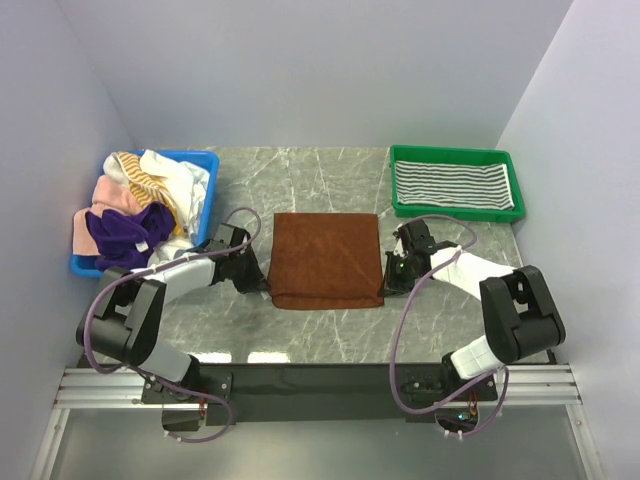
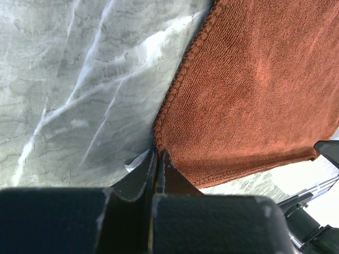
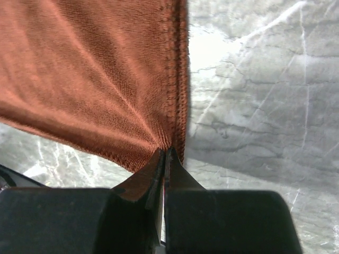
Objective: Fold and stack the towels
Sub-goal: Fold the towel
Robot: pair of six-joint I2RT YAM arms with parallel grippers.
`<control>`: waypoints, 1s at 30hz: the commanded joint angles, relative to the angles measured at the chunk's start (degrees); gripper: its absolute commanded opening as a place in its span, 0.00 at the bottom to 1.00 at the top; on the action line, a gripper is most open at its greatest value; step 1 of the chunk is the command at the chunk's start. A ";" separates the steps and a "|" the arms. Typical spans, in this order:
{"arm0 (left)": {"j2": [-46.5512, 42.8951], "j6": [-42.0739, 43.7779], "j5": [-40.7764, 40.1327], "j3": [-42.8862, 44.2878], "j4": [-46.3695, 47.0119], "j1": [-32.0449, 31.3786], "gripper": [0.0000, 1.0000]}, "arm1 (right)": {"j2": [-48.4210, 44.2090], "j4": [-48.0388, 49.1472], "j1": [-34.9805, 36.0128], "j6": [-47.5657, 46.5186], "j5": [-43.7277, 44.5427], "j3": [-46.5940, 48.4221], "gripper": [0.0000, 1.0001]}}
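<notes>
A plain brown towel [image 1: 326, 259] lies folded on the marble table, between my two grippers. My left gripper [image 1: 262, 281] is shut on the towel's near left corner; in the left wrist view the jaws [image 2: 158, 153] pinch the brown hem [image 2: 249, 90]. My right gripper [image 1: 389, 277] is shut on the near right corner; in the right wrist view the jaws [image 3: 165, 152] pinch the brown cloth [image 3: 100, 74]. A grey-white striped towel [image 1: 452, 183] lies in the green tray [image 1: 517, 200]. Several crumpled towels, purple [image 1: 125, 229], pink, white and yellow-striped, fill the blue bin [image 1: 205, 160].
The green tray stands at the back right and the blue bin at the back left. White walls close in the table on three sides. Marble surface [image 1: 320, 175] shows between bin and tray. A white label tag [image 2: 136, 160] peeks beside the left jaws.
</notes>
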 commanded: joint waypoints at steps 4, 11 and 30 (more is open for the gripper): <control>-1.99 0.38 -3.91 1.75 -1.81 -0.29 0.01 | -2.30 -0.10 -0.09 0.43 3.46 2.17 0.00; -7.00 0.56 -6.54 7.02 -8.41 -1.52 0.01 | -8.02 -5.12 -0.01 -0.28 7.77 5.78 0.00; -10.88 -3.75 -5.06 -2.99 -5.70 -6.62 0.01 | -12.60 -7.15 -0.10 4.38 8.04 -2.21 0.00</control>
